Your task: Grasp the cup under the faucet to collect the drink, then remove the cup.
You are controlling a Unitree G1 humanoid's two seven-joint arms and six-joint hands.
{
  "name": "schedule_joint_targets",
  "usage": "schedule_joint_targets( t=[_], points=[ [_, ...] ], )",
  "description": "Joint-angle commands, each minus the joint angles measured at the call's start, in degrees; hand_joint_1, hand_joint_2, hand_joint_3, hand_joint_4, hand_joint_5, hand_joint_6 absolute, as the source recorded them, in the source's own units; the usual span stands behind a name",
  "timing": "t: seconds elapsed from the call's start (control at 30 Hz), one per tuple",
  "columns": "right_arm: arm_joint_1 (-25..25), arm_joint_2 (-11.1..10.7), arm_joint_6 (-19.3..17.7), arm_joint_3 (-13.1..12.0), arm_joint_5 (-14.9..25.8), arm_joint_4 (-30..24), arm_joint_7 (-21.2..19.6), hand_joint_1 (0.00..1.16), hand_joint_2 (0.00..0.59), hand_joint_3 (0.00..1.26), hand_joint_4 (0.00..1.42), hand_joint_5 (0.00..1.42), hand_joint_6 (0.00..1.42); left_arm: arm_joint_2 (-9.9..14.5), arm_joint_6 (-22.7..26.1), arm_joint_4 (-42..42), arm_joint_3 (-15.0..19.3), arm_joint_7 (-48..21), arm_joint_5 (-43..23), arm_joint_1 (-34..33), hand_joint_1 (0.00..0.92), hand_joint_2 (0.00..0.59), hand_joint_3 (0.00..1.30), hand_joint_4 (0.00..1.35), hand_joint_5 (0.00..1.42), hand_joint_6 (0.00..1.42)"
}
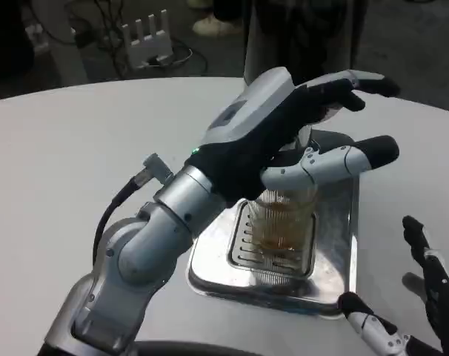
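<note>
Left hand [298,141] is positioned over the cup [284,222], fingers spread apart and holding nothing. Cup stands upright on the grille of the metal drip tray [336,274], containing amber liquid. Right hand [417,311] hovers near the tray's near right corner, fingers apart. Tray sits on the white bench [76,163].

No legible text or labels anywhere.

The left hand [284,133] has a white back and black-and-white fingers; behind it, a silver jointed forearm [147,245] carries a black cable [110,211] and a small green light [195,152].
</note>
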Motion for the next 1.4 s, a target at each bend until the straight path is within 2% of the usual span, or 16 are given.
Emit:
schedule_joint_targets(
  t=[0.03, 0.27, 0.43, 0.53, 0.67, 0.87, 1.0, 1.4],
  points=[
    [-1.35, 0.79, 0.12, 1.73, -0.35, 2.45, -2.09, 0.78, 0.247, 0.04, 0.02, 0.00, 0.11, 0.41, 0.41, 0.32, -0.72, -1.07, 0.47, 1.15, 0.000, 0.121, 0.33, 0.22, 0.30, 0.26],
    [-5.75, 2.03, -2.14, 2.59, 2.02, 8.55, -4.67, 0.78, 0.241, 0.04, 0.02, 0.00, 0.11, 0.47, 0.61, -0.31, -0.60, -1.15, 0.42, 1.44, 0.000, 0.122, 0.33, 0.23, 0.31, 0.26],
    [-8.44, 2.42, -3.47, 3.10, 1.33, 11.17, -6.93, 0.79, 0.229, 0.04, 0.03, 0.01, 0.11, 0.55, 0.71, -0.63, -0.64, -1.32, 0.46, 1.54, 0.000, 0.122, 0.33, 0.24, 0.32, 0.27],
    [-9.74, 2.97, -4.49, 3.60, 0.55, 12.41, -9.04, 0.80, 0.206, 0.04, 0.03, 0.02, 0.13, 0.63, 0.88, -0.73, -0.59, -1.32, 0.54, 1.57, 0.000, 0.122, 0.33, 0.24, 0.32, 0.28],
    [-11.53, 4.90, -7.11, 5.31, -1.71, 15.71, -14.47, 0.82, 0.193, 0.05, 0.05, 0.05, 0.14, 0.74, 1.04, -0.74, -0.56, -1.39, 0.59, 1.55, 0.000, 0.122, 0.33, 0.25, 0.32, 0.28],
    [-15.34, 4.79, -6.62, 7.24, -3.20, 20.04, -18.29, 0.83, 0.175, 0.07, 0.09, 0.08, 0.16, 0.96, 1.23, -0.78, -0.56, -1.61, 0.57, 1.33, 0.000, 0.122, 0.33, 0.25, 0.32, 0.28],
    [-17.96, 5.24, -5.75, 7.21, -3.23, 22.12, -20.36, 0.83, 0.175, 0.07, 0.09, 0.09, 0.16, 1.27, 0.95, -0.50, -0.56, -1.75, 0.63, 1.31, 0.000, 0.122, 0.33, 0.25, 0.33, 0.28],
    [-24.71, 5.47, -5.54, 10.11, -4.64, 28.03, -24.39, 0.83, 0.174, 0.07, 0.10, 0.11, 0.17, 2.47, 0.49, -0.01, -0.06, -2.00, 0.26, 0.76, 0.000, 0.122, 0.33, 0.25, 0.33, 0.28]
  ],
)
